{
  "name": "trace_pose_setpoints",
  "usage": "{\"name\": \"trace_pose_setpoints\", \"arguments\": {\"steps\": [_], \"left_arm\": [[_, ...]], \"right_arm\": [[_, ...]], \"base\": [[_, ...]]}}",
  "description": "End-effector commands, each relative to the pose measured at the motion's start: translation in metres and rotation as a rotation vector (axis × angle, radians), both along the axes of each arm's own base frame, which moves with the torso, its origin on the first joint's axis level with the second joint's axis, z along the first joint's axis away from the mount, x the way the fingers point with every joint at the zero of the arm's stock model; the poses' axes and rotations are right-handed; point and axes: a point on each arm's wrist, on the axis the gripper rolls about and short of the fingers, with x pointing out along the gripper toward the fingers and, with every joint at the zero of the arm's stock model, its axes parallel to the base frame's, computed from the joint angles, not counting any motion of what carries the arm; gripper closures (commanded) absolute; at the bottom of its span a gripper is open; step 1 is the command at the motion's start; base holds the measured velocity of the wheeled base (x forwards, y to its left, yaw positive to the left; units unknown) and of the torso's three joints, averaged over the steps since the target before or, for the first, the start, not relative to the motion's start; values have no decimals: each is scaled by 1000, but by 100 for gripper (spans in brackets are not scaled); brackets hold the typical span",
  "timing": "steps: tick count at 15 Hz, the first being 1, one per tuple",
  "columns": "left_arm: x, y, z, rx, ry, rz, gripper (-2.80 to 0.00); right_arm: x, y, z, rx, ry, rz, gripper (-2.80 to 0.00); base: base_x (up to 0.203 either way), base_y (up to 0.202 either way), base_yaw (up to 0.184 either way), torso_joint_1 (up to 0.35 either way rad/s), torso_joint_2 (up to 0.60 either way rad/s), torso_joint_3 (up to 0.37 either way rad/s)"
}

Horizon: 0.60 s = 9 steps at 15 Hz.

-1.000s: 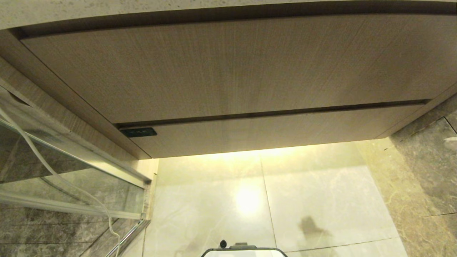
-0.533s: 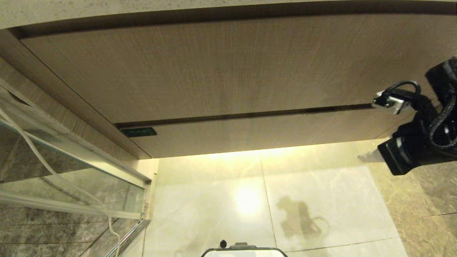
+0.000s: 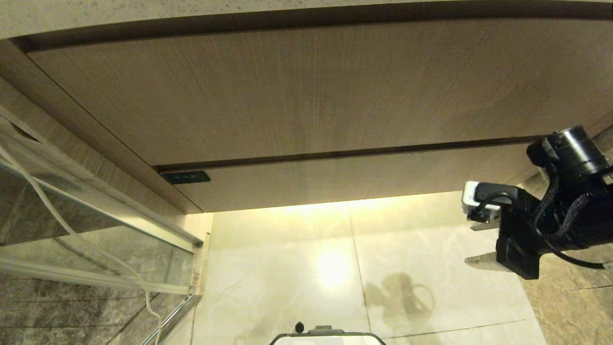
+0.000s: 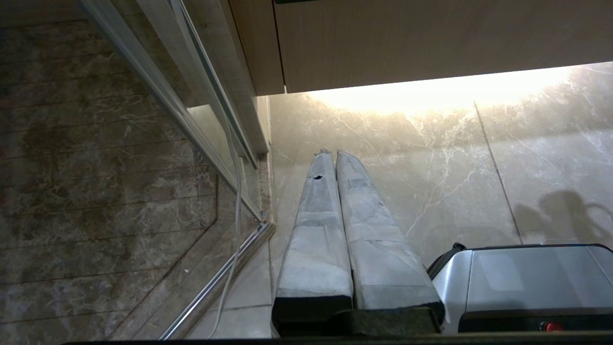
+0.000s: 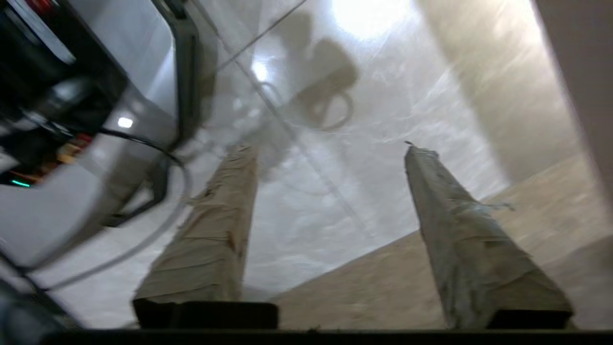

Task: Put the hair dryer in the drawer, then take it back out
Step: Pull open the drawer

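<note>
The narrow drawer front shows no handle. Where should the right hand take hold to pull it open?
Probably its lower edge, from below: the drawer front is flat with no knob, and that edge hangs free above the floor. The open right hand is near its right end.

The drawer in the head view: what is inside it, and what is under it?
The drawer is closed, so its inside is hidden and no hair dryer is visible. Under it lies a lit floor. The right end effector, empty, hangs near its right end.
</note>
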Motion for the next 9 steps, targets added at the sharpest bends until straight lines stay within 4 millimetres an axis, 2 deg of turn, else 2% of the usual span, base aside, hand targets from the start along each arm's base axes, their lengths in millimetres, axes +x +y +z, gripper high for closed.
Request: {"name": "trace_pose_setpoints", "arguments": {"steps": [1,3,7,8,9], "left_arm": [[0,0,0,0,1,0,0],[0,0,0,0,0,0,0],[0,0,0,0,0,0,0],[0,0,0,0,0,0,0],[0,0,0,0,0,0,0]], "right_arm": [[1,0,-5,-47,-201,99,-280],[3,0,-17,-84,-351,154,-280],[5,0,-24,-102,-371,174,-280],[11,2,-31,-103,-420,178,-280],[20,4,-31,-92,-549,173,-280]], "base": [[0,0,0,0,0,0],[0,0,0,0,0,0],[0,0,0,0,0,0],[0,0,0,0,0,0],[0,0,0,0,0,0]]}}
